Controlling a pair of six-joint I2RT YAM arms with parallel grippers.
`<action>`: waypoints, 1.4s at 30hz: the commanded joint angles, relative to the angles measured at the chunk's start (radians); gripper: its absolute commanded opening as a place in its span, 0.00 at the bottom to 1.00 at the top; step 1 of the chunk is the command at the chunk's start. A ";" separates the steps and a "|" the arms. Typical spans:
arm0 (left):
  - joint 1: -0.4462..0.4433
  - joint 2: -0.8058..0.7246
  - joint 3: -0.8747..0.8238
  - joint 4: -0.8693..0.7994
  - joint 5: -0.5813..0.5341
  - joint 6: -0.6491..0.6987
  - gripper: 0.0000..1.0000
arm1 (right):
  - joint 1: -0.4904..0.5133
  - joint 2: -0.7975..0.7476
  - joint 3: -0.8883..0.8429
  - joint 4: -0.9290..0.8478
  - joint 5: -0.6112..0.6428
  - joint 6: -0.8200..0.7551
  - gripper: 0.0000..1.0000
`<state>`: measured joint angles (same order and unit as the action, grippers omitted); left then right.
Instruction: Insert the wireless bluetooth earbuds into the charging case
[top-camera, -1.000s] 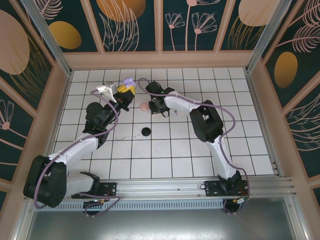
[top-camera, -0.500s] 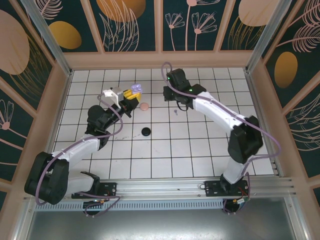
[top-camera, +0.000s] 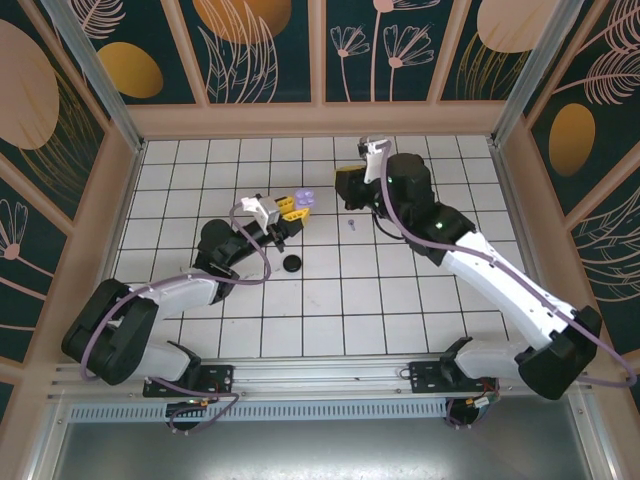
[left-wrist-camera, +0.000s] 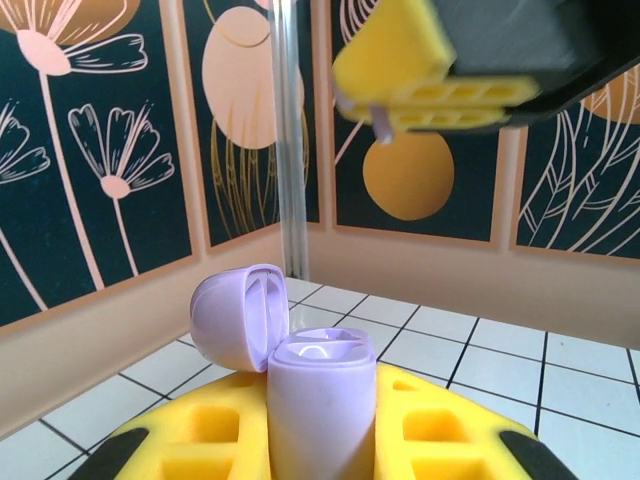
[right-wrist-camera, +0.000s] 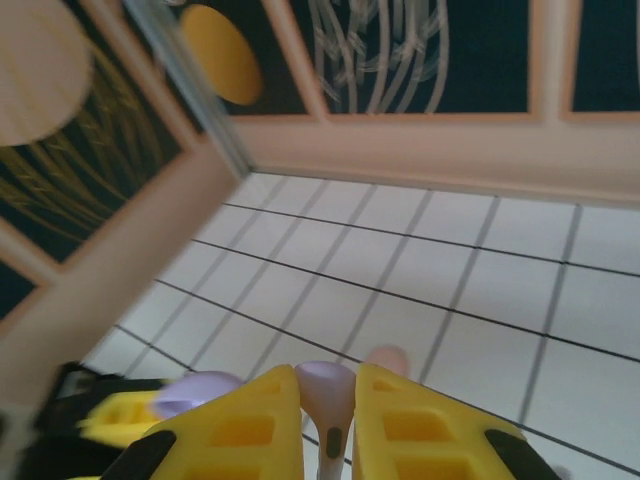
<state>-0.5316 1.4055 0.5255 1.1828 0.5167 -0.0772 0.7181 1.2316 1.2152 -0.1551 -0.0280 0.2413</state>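
Observation:
My left gripper (top-camera: 288, 207) is shut on an upright lilac charging case (left-wrist-camera: 320, 390), whose lid (left-wrist-camera: 240, 315) is flipped open to the left. The case (top-camera: 302, 199) hangs above the table's middle. My right gripper (right-wrist-camera: 328, 405) is shut on a lilac earbud (right-wrist-camera: 328, 385), stem pointing back between the yellow fingers. It hovers just right of the case (right-wrist-camera: 195, 390) and higher. In the left wrist view the right gripper's yellow fingers (left-wrist-camera: 430, 70) show at the top with the lilac stem (left-wrist-camera: 385, 118) poking out. Another tiny earbud (top-camera: 350, 224) lies on a tile below the right gripper (top-camera: 347, 190).
A black round case (top-camera: 292, 263) lies on the tiles below the left gripper. A pale pink case (right-wrist-camera: 388, 358) lies on the floor beyond the held earbud. Patterned walls (top-camera: 320, 115) close in the tiled table on three sides.
The right arm has swung up and to the right with the earbud. The left gripper has carried the lilac case rightwards and now covers the spot where the pink case showed.

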 joint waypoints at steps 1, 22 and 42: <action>-0.014 0.017 0.037 0.113 0.037 0.026 0.00 | 0.038 -0.041 -0.043 0.100 -0.078 -0.023 0.16; -0.056 0.089 0.065 0.345 0.059 -0.051 0.00 | 0.150 -0.113 -0.154 0.259 -0.054 -0.026 0.15; -0.075 0.081 0.091 0.325 0.067 -0.070 0.00 | 0.150 -0.060 -0.151 0.276 -0.020 -0.030 0.14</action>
<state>-0.5980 1.4879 0.5880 1.4693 0.5686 -0.1329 0.8604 1.1572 1.0687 0.0807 -0.0685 0.2203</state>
